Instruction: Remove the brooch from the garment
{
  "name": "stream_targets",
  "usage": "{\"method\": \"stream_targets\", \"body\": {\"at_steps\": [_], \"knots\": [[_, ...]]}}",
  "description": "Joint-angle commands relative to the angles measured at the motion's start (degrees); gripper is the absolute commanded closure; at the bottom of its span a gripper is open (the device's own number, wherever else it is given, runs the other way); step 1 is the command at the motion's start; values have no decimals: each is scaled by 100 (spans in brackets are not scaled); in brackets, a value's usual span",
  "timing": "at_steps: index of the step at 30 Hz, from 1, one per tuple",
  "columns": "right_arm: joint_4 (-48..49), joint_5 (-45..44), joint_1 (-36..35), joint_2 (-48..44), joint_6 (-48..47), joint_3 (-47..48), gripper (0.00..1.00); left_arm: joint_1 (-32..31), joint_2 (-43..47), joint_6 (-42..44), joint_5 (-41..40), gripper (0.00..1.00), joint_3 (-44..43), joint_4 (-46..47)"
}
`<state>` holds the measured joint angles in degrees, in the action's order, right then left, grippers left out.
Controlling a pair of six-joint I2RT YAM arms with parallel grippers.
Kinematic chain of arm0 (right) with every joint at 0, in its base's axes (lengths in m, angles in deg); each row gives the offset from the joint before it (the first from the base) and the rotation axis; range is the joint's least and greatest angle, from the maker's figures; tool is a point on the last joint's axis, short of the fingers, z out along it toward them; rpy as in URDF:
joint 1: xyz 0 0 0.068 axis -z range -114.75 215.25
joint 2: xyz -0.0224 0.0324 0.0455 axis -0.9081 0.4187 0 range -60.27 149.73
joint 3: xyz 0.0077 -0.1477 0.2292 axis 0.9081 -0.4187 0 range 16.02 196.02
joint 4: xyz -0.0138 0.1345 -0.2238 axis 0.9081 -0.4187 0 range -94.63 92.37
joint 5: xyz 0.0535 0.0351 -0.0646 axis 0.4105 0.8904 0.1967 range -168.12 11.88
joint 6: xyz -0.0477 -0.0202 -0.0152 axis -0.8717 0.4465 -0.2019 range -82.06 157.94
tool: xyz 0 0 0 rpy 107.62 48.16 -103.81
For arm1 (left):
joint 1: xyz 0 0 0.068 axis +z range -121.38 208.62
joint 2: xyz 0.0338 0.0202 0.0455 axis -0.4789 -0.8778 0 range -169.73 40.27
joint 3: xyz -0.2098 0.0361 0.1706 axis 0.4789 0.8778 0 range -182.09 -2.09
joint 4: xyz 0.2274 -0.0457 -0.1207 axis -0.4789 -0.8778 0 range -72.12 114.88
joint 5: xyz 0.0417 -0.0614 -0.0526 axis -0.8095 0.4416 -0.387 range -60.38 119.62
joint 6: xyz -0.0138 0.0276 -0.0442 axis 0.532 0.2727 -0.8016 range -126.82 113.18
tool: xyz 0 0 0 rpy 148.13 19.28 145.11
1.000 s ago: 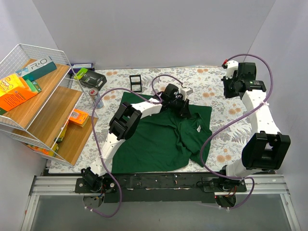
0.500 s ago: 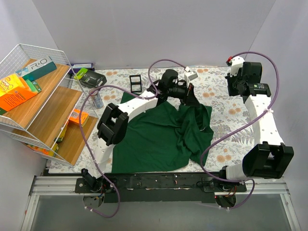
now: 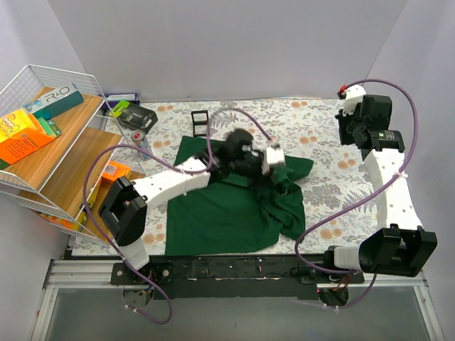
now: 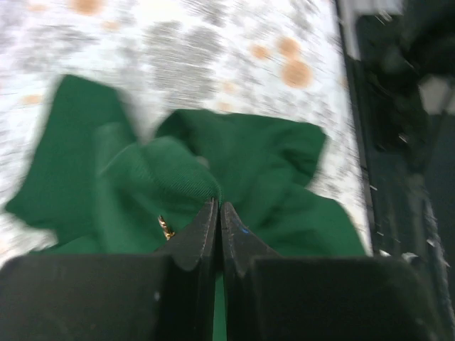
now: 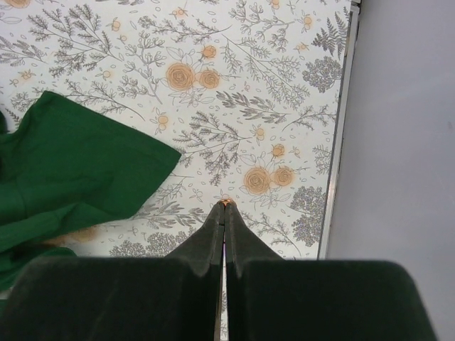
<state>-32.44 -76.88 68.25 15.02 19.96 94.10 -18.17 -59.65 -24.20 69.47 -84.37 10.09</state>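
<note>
The dark green T-shirt [image 3: 220, 206] lies crumpled on the floral table cover, bunched at its right side. My left gripper [image 3: 279, 174] is well up over that bunch and shut on a raised fold of the shirt [image 4: 178, 177]. A small gold piece [image 4: 166, 227] shows on the cloth just left of my left fingers. My right gripper [image 3: 350, 135] is far right, above bare cover and well off the shirt's corner [image 5: 85, 163]. It is shut [image 5: 225, 206], with a printed orange flower of the cover showing behind its tips.
A wire rack [image 3: 50, 142] with boxes stands at the left. A black tray [image 3: 201, 122], a can [image 3: 146, 146] and small boxes [image 3: 131, 114] sit at the back left. The table's right edge and the wall [image 5: 398, 142] are close to my right gripper.
My left arm lifted the shirt's right part, then drew it toward me; the cloth is now more bunched. My right gripper drifted further right and back.
</note>
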Motion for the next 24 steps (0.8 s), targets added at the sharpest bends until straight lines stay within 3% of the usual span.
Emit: {"method": "stream_targets", "body": {"at_steps": [1, 4, 6, 7, 10, 15, 18, 19, 21, 23, 24], "knots": [[158, -53, 25, -277, -13, -223, 99, -1498, 202, -144, -803, 100, 1036, 902], [150, -44, 25, -339, -13, -399, 99, -1948, -386, -1481, -690, 100, 952, 1913], [150, -88, 25, -365, -30, -548, 99, -2010, -781, -1828, -568, 77, 759, 2207], [141, -106, 25, -374, -30, -575, 99, -2010, -888, -1951, -523, 57, 601, 2165], [115, -106, 33, -418, -83, -592, 99, -1712, -794, -2102, -471, 47, 283, 2207], [132, -88, 33, -445, -92, -592, 99, -414, -195, -2743, 30, 42, 309, 2243], [80, -18, 33, -427, -48, -566, 99, -86, -141, -2133, 529, 46, 117, 1560], [62, -9, 33, -418, -31, -566, 99, -77, -194, -1963, 950, 48, 29, 940], [62, 17, 33, -418, -39, -584, 99, -120, -361, -1630, 1461, 50, -42, 584], [97, 26, 33, -427, -30, -654, 99, -356, -492, -1391, 1517, 55, -8, 284], [114, 35, 33, -427, -30, -680, 99, -410, -554, -1294, 1525, 62, 1, 249]]}}
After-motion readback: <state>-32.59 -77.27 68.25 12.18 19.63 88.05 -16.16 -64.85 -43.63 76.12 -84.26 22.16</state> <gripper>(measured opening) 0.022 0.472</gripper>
